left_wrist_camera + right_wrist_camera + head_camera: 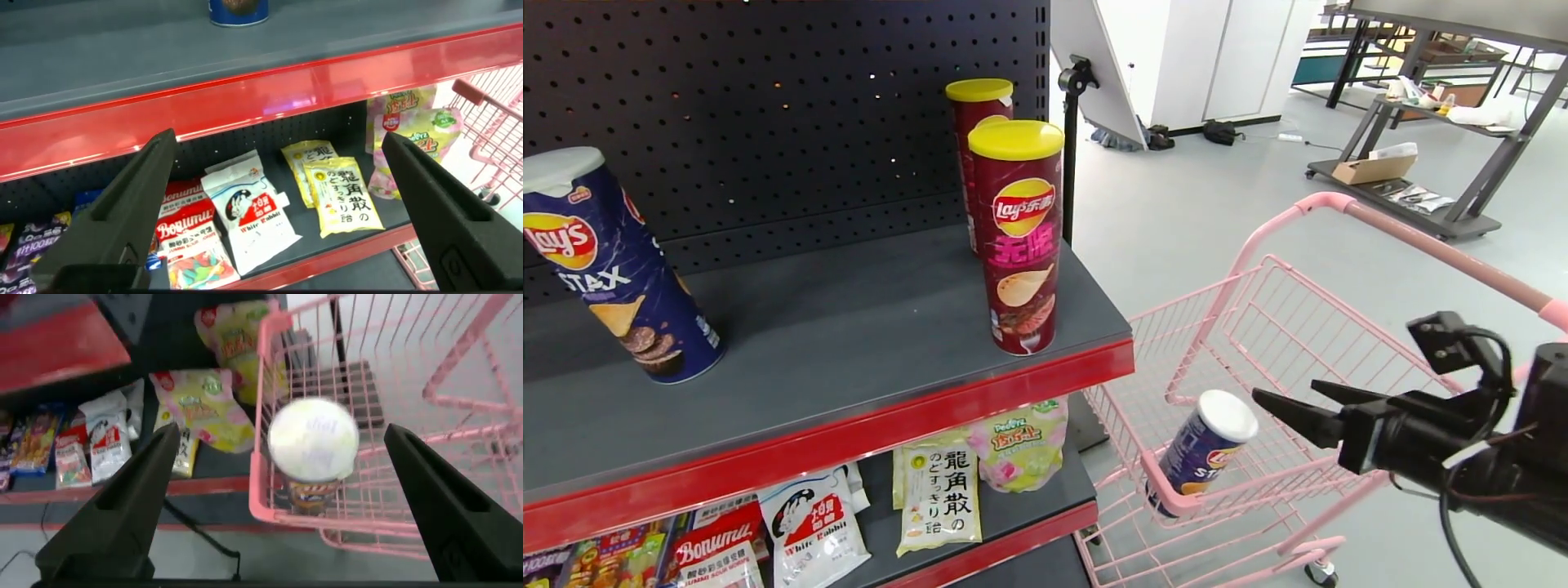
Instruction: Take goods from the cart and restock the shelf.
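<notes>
Pink cart (1437, 249) by shelf (849, 327): blue chip can (1205, 449) (white lid up) leans in a corner, right gripper (1284, 390) just beside it w/ fingers (1298, 416) wide apart.

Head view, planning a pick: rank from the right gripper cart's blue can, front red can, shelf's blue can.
1. Cart's blue can, in the cart
2. Front red can, right front corner of the shelf
3. Shelf's blue can, its left end

The shelf (849, 327) lies bare between the blue can (613, 269) at its left and two maroon cans (1021, 245) at its right edge. The cart (1421, 245) is open above. Its wire walls (1176, 343) hem the cart can (1205, 449) on two sides, with nothing between it and the right claw (1284, 392).
</notes>
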Tool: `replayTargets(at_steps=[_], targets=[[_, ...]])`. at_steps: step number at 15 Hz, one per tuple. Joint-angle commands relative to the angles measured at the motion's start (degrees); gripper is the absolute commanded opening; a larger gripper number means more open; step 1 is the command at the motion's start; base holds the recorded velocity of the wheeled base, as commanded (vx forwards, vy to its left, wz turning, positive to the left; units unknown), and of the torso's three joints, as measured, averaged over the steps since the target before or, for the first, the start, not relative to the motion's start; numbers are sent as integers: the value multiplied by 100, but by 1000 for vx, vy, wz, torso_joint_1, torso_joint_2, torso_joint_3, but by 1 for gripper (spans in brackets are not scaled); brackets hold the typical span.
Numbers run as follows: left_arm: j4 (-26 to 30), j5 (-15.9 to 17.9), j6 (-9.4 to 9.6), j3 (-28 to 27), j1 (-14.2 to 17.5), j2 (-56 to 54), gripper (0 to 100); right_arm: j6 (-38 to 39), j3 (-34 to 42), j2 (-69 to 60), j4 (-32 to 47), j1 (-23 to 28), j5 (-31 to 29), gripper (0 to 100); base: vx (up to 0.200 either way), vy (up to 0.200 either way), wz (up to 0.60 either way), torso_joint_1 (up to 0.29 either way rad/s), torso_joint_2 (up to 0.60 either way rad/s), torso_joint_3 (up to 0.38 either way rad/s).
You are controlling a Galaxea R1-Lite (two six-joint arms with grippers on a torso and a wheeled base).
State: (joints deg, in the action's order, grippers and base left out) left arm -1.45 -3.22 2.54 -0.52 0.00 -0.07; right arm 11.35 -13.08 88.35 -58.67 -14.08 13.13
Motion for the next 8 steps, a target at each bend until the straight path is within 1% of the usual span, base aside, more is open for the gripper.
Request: replayTargets(at_steps=[1,8], targets=[[-4,5,10,0,0,7,100,-1,78,1317,-276,-95,41,100,0,0,0,0,0,0],[-4,5,10,0,0,7,100,8,51,1677,-311,-104,41,100,0,0,0,0,0,0]])
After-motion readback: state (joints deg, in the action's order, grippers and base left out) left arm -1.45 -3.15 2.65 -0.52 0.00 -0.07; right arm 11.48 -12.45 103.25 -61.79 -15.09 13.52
